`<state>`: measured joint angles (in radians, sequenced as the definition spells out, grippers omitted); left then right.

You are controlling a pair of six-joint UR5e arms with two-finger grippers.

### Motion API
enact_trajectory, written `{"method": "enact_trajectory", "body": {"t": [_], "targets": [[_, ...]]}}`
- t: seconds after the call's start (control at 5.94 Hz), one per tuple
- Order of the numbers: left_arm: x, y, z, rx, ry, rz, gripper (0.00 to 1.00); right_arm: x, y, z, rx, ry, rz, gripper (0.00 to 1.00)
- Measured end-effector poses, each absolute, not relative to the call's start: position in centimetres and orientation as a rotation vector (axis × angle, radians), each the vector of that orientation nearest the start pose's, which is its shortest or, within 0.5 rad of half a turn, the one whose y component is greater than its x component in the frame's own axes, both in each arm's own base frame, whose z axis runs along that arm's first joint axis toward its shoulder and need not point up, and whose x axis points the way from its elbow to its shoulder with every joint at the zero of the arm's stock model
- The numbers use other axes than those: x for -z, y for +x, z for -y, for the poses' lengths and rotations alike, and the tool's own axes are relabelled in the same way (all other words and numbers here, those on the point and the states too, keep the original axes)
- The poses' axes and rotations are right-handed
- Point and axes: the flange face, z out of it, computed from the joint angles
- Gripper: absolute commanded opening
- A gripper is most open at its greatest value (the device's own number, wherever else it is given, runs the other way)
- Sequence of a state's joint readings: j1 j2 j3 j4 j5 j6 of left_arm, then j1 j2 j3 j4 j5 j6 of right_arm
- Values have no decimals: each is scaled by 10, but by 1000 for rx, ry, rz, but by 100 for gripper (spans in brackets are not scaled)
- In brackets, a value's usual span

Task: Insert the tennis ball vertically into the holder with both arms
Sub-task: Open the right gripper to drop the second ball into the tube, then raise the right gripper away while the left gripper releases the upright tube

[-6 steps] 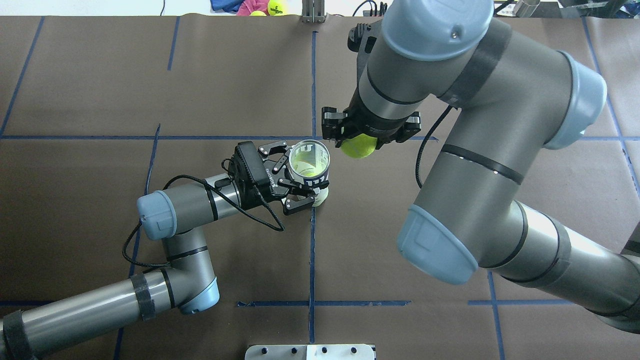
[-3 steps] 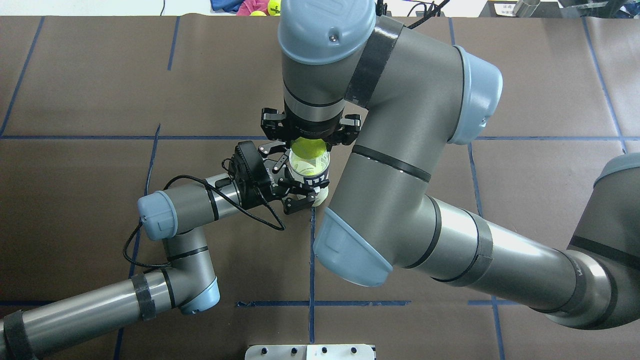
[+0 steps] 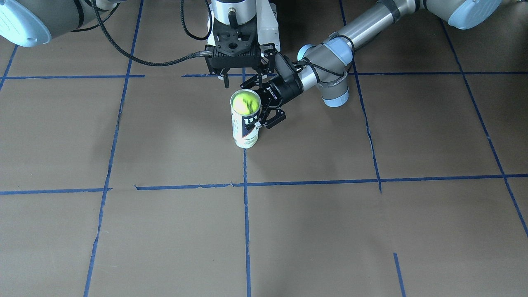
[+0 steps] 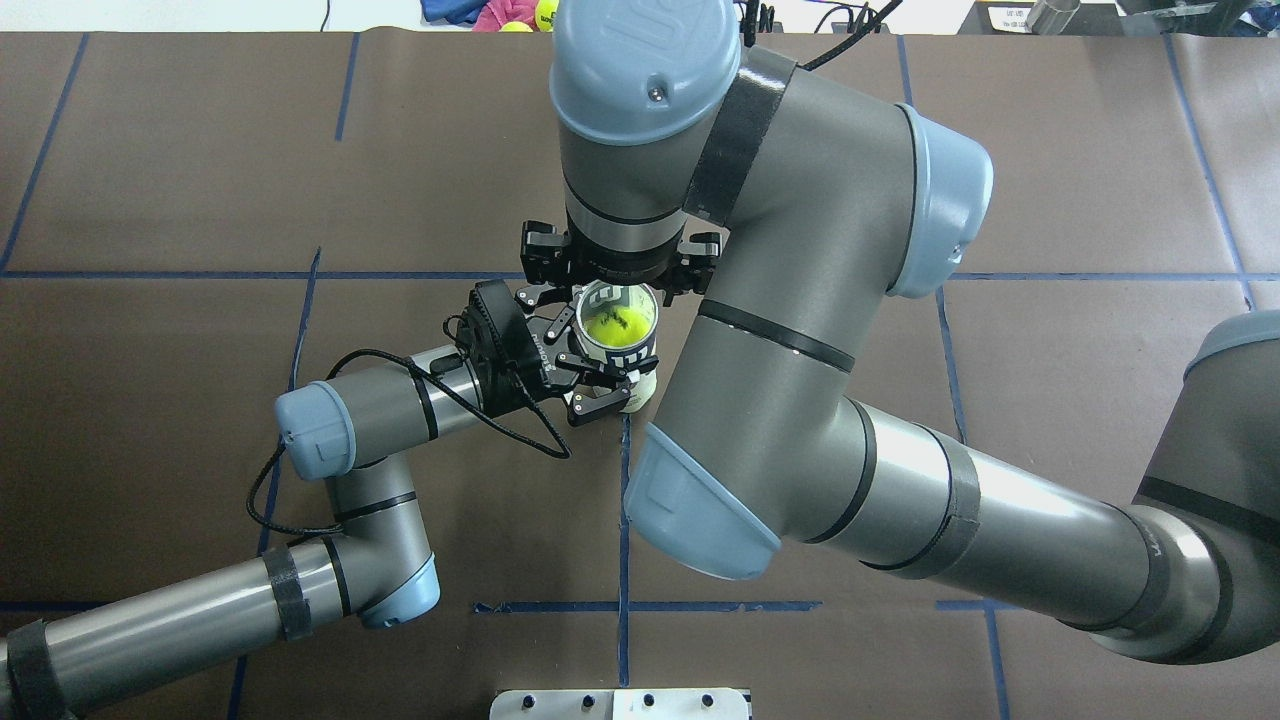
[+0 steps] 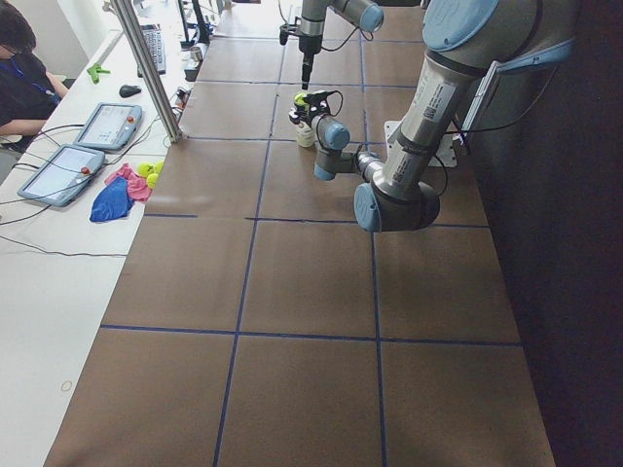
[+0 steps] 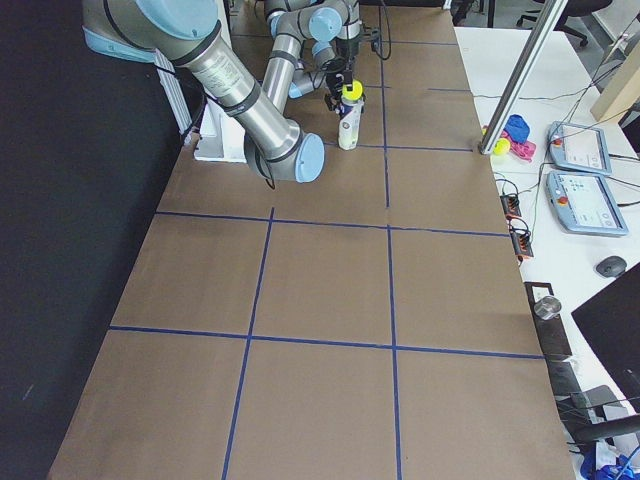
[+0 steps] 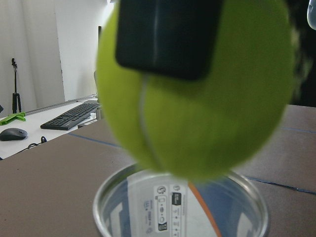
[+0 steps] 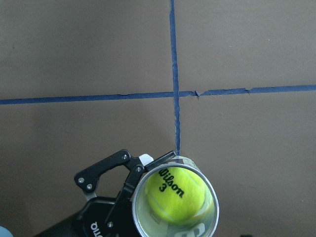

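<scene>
The holder (image 3: 246, 126) stands upright on the brown table, mouth up. My left gripper (image 3: 262, 105) is open around its upper part from the side; in the overhead view the left gripper (image 4: 585, 352) spans the holder (image 4: 630, 358). The yellow tennis ball (image 3: 245, 103) sits blurred in the holder's mouth, and from above the ball (image 4: 608, 325) lies inside the rim. The right wrist view shows the ball (image 8: 175, 195) inside the holder (image 8: 197, 230), free of fingers. My right gripper (image 3: 243, 80) (image 4: 620, 272) hangs open straight above. In the left wrist view the ball (image 7: 197, 108) fills the frame at the rim, behind a black pad (image 7: 165, 39).
The right arm's large elbow (image 4: 700, 500) overhangs the table beside the holder. A white base plate (image 4: 620, 703) sits at the near edge. Spare balls and cloths (image 5: 131, 180), tablets and a metal post (image 5: 146, 68) are on the side desk, where a person sits.
My right gripper carried the ball leftward to above the holder, then let it go. The ball has dropped from the fingers into the holder's mouth. The left gripper and holder stayed put.
</scene>
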<state>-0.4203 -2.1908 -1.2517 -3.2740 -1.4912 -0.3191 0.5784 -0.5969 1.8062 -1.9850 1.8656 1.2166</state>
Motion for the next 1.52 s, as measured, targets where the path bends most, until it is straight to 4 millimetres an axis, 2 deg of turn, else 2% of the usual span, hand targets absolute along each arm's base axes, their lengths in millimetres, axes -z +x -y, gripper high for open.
{"method": "enact_trajectory", "body": {"t": [0.34,0.67,0.84,1.18,1.52], "targets": [[-260,554,402,-450,1542,-1324,87,-30,-468,430,-88,107,832,99],[-260,553,403,-448,1543,-1324,95,-41,-459,435,-45,125,825,99],[-258,552,403,-445,1546,-1325,96,-58,-443,447,-10,143,810,99],[-253,547,406,-430,1553,-1335,96,-106,-403,482,62,160,769,99],[-233,529,408,-378,1559,-1388,96,-153,-361,514,137,181,716,99]]}}
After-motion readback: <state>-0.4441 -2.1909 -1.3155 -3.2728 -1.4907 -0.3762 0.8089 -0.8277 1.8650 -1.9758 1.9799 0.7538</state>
